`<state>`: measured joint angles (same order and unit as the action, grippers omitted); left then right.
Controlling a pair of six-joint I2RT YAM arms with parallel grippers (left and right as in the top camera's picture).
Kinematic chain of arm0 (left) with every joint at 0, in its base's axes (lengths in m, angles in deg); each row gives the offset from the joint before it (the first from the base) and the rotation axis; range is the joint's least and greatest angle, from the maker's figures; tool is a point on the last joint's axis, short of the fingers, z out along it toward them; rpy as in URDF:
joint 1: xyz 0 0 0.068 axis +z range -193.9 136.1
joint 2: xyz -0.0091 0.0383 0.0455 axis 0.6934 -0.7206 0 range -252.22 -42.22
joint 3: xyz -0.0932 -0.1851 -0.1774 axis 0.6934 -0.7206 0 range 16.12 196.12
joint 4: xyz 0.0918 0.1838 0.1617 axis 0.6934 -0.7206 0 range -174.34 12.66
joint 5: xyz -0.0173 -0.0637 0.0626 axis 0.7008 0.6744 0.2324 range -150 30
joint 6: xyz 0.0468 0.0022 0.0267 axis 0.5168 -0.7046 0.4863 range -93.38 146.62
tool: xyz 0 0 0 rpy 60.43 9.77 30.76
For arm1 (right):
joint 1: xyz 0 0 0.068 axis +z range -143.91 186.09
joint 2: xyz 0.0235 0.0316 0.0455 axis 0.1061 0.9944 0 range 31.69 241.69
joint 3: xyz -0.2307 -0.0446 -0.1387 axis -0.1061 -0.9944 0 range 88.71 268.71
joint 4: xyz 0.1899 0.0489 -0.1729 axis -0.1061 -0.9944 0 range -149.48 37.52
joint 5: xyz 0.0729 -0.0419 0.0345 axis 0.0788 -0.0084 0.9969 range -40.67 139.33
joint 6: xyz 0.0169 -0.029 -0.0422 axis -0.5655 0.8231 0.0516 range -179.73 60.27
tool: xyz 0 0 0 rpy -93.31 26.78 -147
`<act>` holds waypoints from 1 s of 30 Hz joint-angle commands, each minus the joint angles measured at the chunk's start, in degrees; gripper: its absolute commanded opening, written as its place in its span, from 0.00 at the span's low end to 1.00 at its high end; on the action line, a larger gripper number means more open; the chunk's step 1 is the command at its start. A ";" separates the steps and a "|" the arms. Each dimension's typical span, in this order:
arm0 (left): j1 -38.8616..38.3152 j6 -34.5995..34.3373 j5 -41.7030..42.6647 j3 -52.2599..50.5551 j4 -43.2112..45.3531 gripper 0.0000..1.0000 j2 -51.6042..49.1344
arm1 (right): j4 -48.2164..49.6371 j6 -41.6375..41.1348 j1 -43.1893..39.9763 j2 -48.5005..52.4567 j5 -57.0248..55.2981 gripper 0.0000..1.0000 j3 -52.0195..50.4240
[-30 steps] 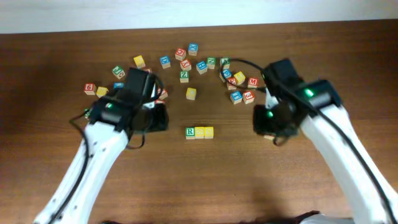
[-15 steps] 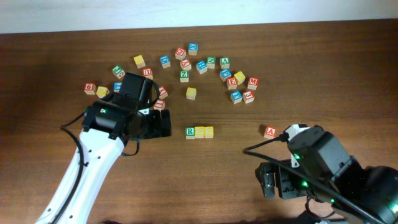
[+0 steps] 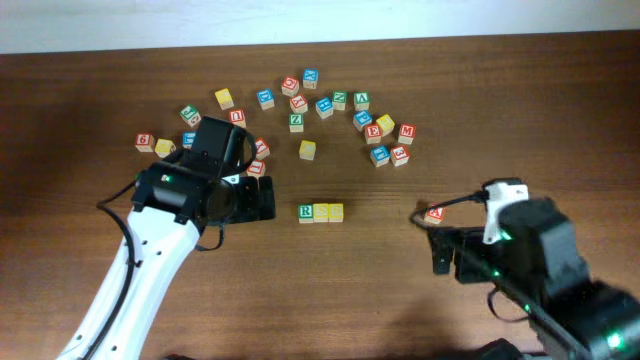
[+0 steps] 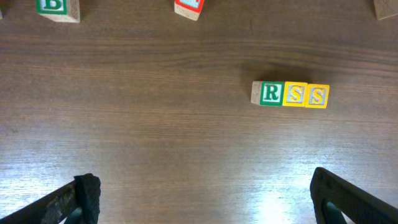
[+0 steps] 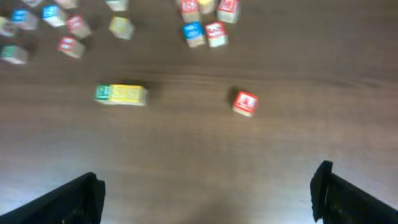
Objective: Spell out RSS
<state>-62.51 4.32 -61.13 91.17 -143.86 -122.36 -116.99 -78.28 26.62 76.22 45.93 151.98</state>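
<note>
Three letter blocks stand touching in a row mid-table: a green R (image 3: 306,212), a yellow S (image 3: 321,212) and a second yellow S (image 3: 336,212). The left wrist view reads them as R (image 4: 270,93), S (image 4: 295,95), S (image 4: 317,96). My left gripper (image 3: 268,199) is open just left of the row with nothing between its fingers (image 4: 87,194). My right gripper (image 3: 437,245) is open and empty at the lower right. Its blurred wrist view shows the row (image 5: 121,94) far ahead on the left.
Several loose letter blocks lie scattered across the back, from an orange one (image 3: 145,142) at the left to a red M (image 3: 406,132) at the right. A lone red A block (image 3: 434,212) sits beside my right gripper and shows again as the red block (image 5: 245,102).
My right arm has swung away from the back blocks to the lower right, leaving the red A block bare on the table. Both grippers have opened wide. The left arm shifted slightly.
</note>
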 commanded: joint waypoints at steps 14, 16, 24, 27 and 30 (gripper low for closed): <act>0.04 0.04 -0.63 0.04 -0.02 0.99 0.39 | 52.89 12.61 -21.05 -41.33 13.29 0.98 -52.52; 0.04 0.04 -0.63 0.04 0.00 0.99 0.39 | 54.29 13.84 -21.05 -42.56 12.66 0.98 -53.90; 0.04 0.04 -0.63 0.04 -0.02 0.99 0.39 | 74.01 14.08 -20.94 -44.35 12.39 0.98 -62.95; 0.04 0.04 -0.63 0.04 0.00 0.99 0.39 | 73.53 15.02 -20.98 -44.35 11.80 0.98 -62.95; 0.04 0.04 -0.63 0.04 -0.02 0.99 0.39 | 67.82 15.39 -20.98 -44.35 11.74 0.98 -62.95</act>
<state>-62.51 4.32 -61.13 91.17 -143.92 -122.36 -46.20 -63.57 6.06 32.48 57.84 89.47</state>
